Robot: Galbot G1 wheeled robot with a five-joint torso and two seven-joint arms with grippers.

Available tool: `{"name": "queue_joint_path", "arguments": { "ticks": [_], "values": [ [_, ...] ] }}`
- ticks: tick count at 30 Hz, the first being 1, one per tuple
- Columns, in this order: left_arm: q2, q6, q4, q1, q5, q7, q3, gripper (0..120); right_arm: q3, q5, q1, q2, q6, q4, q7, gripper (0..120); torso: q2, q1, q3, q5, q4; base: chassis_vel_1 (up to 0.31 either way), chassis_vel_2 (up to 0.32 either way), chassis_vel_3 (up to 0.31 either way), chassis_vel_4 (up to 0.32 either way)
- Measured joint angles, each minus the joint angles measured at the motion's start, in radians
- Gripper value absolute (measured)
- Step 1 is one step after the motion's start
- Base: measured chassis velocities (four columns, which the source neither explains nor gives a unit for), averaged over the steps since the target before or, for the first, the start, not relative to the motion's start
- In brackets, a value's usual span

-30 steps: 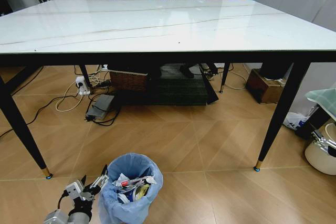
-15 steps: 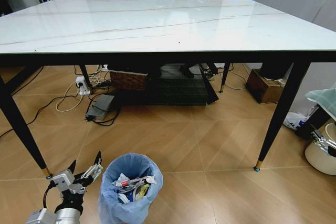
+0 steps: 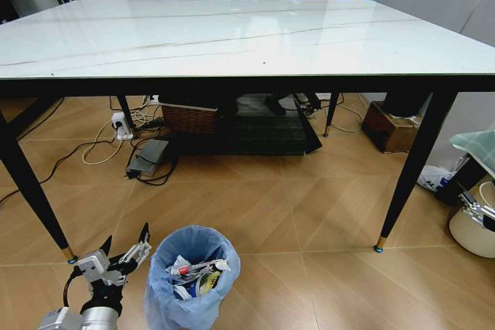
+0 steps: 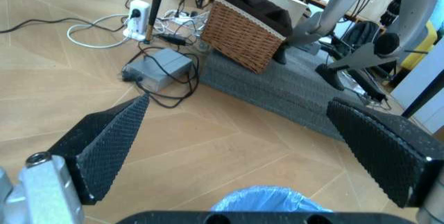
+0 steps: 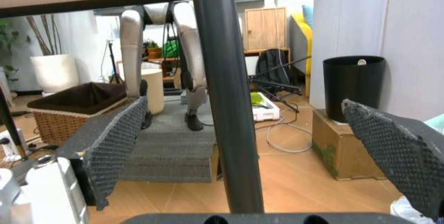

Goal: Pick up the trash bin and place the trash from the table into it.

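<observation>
Our left hand (image 3: 124, 256) hangs low over the floor with its fingers spread apart and nothing between them. From its own camera we see the two dark ribbed pads (image 4: 104, 146) splayed wide, and the light-blue rim of the trash bin (image 4: 267, 199) sits just below the gap.

In the head view the trash bin (image 3: 191, 276) stands upright on the floor just beside that hand, toward our right and very slightly nearer to us, with a narrow strip of floor between fingertips and bag. Its axis is vertical and its mouth faces up. We judge that any grip would have to take the rim or the wall from the side (the rim nearest the hand looks the obvious place, though that is only our reading).

The trash (image 3: 193, 272) already lies inside the bag: crumpled white paper, a red wrapper and something blue, packed together below the rim. The worktop (image 3: 232, 36) ahead of us is white and veined.

Our right hand (image 5: 246, 146) is also spread wide and holds nothing. Through its camera a dark table leg (image 5: 225, 94) crosses between the pads, and the bin lies well away from it.

The left arm is plainly the nearer one.
</observation>
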Motion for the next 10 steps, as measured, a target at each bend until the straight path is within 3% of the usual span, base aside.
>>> {"name": "queue_joint_path", "arguments": {
  "ticks": [10],
  "values": [
    [0.0, 0.001, 0.001, 0.0, -0.001, 0.0, 0.001, 100, 0.0, 0.0, 0.0, 0.0, 0.0, 0.0, 0.0, 100, 0.0, 0.0, 0.0, 0.0, 0.0, 0.0, 0.0, 0.0, 0.0]
  ]
}}
